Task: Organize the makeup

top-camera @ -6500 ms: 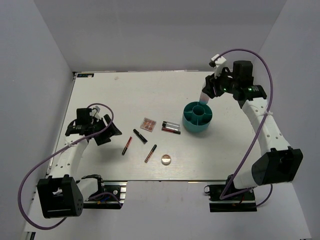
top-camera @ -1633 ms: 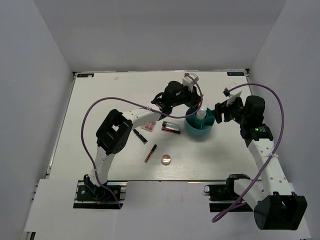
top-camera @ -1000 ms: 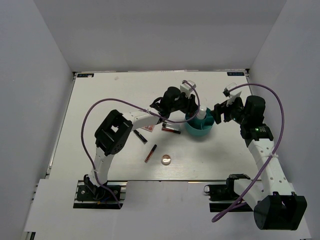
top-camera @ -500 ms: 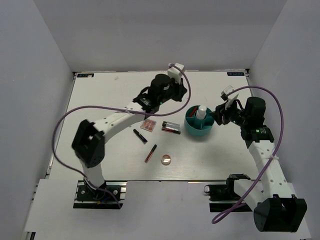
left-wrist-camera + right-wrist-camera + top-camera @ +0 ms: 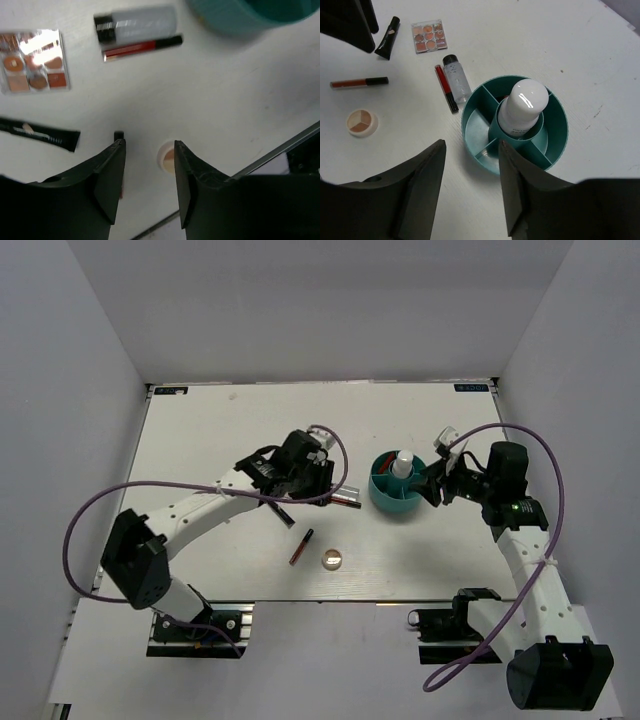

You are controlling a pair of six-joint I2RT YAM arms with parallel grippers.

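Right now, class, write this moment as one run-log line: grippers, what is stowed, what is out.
left gripper: open | right gripper: open | white bottle: upright in centre of teal container | palette, compact: on table

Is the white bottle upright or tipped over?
Upright: the white bottle stands in the centre cup of the teal container.

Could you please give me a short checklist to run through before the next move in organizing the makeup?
1. White bottle upright in the teal container's centre well: ok.
2. Left tool open, holding nothing: ok.
3. Right tool open, holding nothing: ok.
4. Palette and compact inside the container: not ok, both lie on the table.
5. A compartment free for the next item: ok.
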